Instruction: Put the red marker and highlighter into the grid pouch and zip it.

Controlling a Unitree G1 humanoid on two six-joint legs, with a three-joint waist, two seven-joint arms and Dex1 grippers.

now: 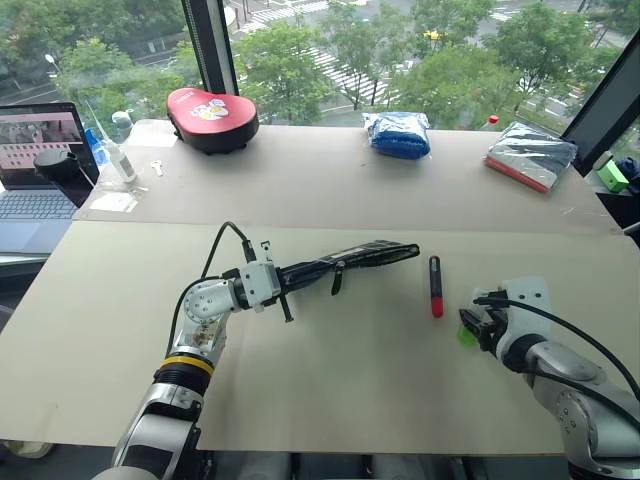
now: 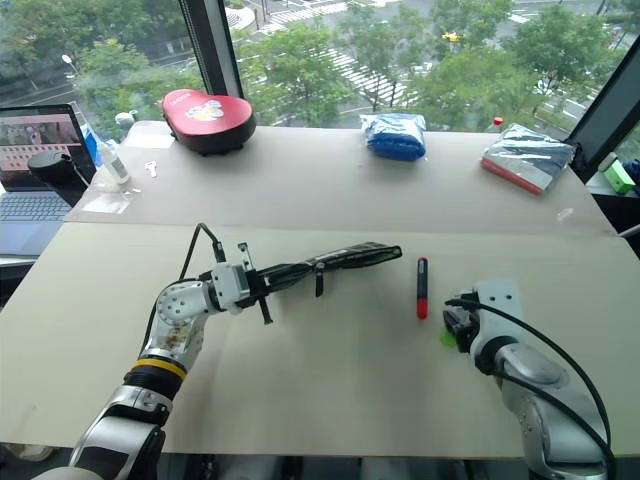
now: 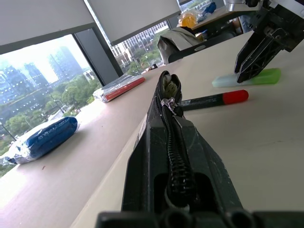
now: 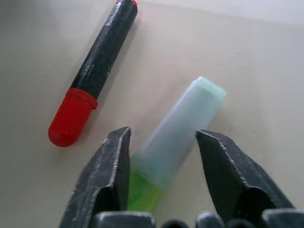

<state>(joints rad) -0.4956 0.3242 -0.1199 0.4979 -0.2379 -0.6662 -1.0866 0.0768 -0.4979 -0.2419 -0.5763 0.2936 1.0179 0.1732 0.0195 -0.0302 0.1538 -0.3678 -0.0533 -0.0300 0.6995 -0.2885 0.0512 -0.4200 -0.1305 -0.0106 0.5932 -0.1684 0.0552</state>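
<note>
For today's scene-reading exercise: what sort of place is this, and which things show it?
Probably an upper-floor office or lab: tall windows overlook treetops and a street, an open laptop sits at the side, and stationery lies on a wide pale beige worktable.

Daylight is coming through a tall window (image 1: 400, 50) with a dark vertical frame post (image 1: 212, 45), and green treetops are showing beyond it. A wide beige tabletop (image 1: 350, 390) is stretching toward the glass. An open grey laptop (image 1: 35, 165) is sitting at its left edge.
</note>
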